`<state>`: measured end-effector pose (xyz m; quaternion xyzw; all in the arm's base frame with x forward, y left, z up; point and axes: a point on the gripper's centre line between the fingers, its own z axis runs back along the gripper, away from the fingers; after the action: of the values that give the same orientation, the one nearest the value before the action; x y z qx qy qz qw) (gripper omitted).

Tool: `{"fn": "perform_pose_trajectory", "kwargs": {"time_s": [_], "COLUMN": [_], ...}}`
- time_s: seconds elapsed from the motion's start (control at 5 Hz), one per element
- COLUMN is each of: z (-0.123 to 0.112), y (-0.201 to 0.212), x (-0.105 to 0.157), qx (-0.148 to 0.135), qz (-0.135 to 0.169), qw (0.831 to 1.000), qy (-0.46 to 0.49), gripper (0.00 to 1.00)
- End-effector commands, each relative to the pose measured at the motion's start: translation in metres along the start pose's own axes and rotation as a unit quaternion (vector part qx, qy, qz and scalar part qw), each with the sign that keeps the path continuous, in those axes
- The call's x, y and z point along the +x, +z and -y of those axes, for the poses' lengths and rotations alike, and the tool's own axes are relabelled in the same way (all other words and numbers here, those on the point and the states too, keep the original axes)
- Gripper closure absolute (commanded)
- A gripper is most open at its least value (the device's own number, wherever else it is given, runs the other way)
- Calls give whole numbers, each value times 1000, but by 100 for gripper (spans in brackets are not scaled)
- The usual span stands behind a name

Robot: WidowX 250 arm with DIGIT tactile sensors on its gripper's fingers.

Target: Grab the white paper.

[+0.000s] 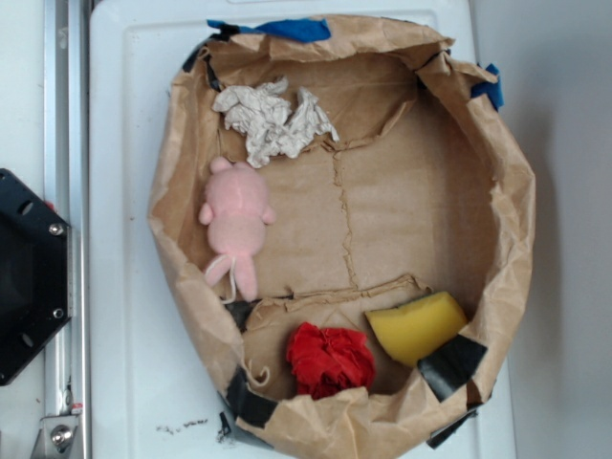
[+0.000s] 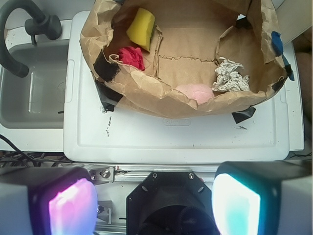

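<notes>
Wrist view, white paper [image 2: 230, 77] well beyond tool [image 2: 154, 203]

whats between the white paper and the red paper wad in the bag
The pink plush toy lies between the white paper and the red wad, along the brown paper bag's wall. The exterior view shows it best.

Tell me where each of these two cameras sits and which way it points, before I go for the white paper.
Exterior: overhead, looking straight down into the brown paper bag; only the robot's black base shows, at the left edge.
Wrist: on the arm, held back over the base, looking forward and down at the bag; the gripper fills the bottom edge, its two lit pads wide apart.
Shared: the bag, white paper, pink plush toy, red wad and yellow sponge, seen about a quarter turn apart.
</notes>
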<state>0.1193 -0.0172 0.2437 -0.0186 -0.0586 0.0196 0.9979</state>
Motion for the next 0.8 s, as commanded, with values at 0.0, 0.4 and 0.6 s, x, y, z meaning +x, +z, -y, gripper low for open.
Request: {"fn": "perform_pose_trajectory", "kwargs": {"time_s": [0.0,0.4,0.6], "z": [0,-5,-18], "y": [0,-6,-30], "x": [0,69,87], "qx": [0,-14,-10], "qz": [0,37,52], "qw": [1000,998,998], "qy": [0,47,36], "gripper": [0,0,0]}}
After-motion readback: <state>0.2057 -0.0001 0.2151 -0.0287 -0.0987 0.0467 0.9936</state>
